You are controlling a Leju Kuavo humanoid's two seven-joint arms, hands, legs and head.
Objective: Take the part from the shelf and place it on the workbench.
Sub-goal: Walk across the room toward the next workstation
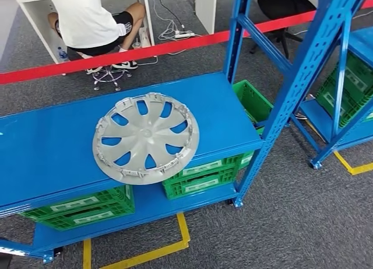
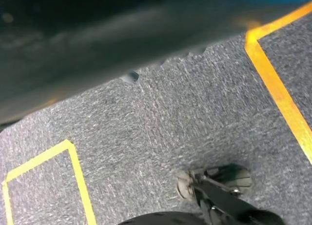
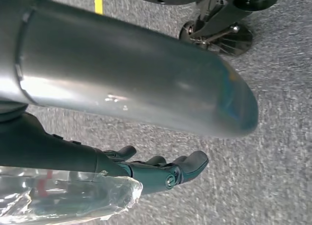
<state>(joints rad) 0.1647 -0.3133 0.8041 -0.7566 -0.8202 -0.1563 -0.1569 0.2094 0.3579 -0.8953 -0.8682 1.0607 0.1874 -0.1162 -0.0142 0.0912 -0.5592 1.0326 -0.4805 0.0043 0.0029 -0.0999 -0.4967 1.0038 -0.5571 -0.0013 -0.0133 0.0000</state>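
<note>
Grey carpet with yellow floor tape (image 1: 140, 256) runs under a blue steel shelf (image 1: 39, 146). The silver wheel cover (image 1: 145, 138) lies flat at the shelf's front edge, its rim slightly overhanging, probably so it is easy to grip. Green crates (image 1: 200, 175) sit on the lower level. The right hand (image 3: 162, 169) hangs over the floor, fingers extended, apart and empty. The left hand's fingers cannot be told.
</note>
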